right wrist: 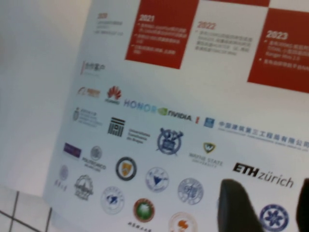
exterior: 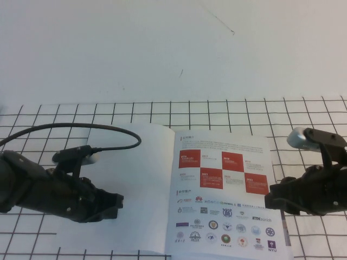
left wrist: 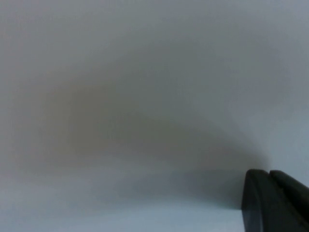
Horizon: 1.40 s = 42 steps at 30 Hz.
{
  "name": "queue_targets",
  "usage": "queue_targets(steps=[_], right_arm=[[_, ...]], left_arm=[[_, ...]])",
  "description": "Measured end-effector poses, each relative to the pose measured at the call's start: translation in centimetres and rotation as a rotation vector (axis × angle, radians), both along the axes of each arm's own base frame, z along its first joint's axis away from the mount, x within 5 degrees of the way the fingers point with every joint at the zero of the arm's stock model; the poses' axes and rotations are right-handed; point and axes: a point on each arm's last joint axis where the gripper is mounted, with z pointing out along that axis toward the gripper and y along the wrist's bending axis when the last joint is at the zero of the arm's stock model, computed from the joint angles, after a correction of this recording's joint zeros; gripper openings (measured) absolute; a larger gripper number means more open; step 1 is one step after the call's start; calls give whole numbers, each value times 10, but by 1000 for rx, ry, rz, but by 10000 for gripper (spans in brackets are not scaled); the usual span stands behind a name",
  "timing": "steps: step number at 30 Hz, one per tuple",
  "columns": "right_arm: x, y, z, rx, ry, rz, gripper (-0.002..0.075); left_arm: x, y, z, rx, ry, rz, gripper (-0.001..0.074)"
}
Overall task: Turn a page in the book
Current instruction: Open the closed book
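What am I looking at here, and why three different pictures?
This is a two-armed robot at a gridded table. One picture comes from a raised camera; the other two come from cameras on each wrist. An open book lies flat. Its page shows red-and-white squares above rows of logos. The left gripper rests over the blank white leaf, fingers together, holding nothing. The right gripper sits at the page's outer edge; its wrist camera looks along the logos, fingers apart.

This looks like a robotics lab: a white table (exterior: 162, 49) marked with a black grid (exterior: 227, 116), with two black robot arms resting over an open booklet (exterior: 217, 189).
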Motion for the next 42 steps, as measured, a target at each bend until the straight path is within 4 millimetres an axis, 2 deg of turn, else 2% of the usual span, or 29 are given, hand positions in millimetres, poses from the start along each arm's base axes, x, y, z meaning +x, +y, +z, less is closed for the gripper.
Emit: queue_targets(steps=[7, 19, 42], right_arm=[[6, -1, -19, -36, 33, -14, 343], [20, -2, -49, -92, 76, -62, 379], [26, 2, -51, -48, 60, -84, 382]], left_arm=[[2, 0, -14, 7, 43, 1, -3], [4, -1, -15, 3, 50, -3, -3], [4, -1, -15, 3, 50, -3, -3]])
